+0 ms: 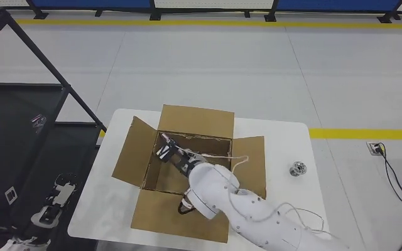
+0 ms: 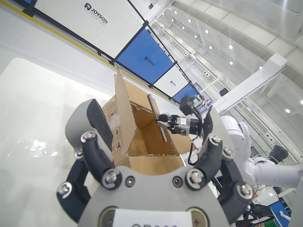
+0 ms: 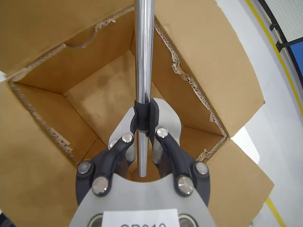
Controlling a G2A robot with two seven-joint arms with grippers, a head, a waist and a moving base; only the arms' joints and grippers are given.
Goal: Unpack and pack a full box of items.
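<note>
An open cardboard box (image 1: 188,122) stands on the white table (image 1: 286,201) with its flaps spread out. My right gripper (image 3: 144,114) is shut on a polished metal rod (image 3: 143,48) and holds it above the box's opening. From the top view, that gripper (image 1: 168,150) is over the far left part of the box. The box floor (image 3: 99,90) below the rod looks bare. My left gripper (image 2: 153,121) is open with nothing in it, off the table's left side, and faces the box (image 2: 142,138) and the held rod (image 2: 157,116).
A small shiny round object (image 1: 297,168) lies on the table right of the box. A black frame (image 1: 56,88) stands to the left of the table, near the left arm (image 1: 53,204). Bare table lies around the box on the right.
</note>
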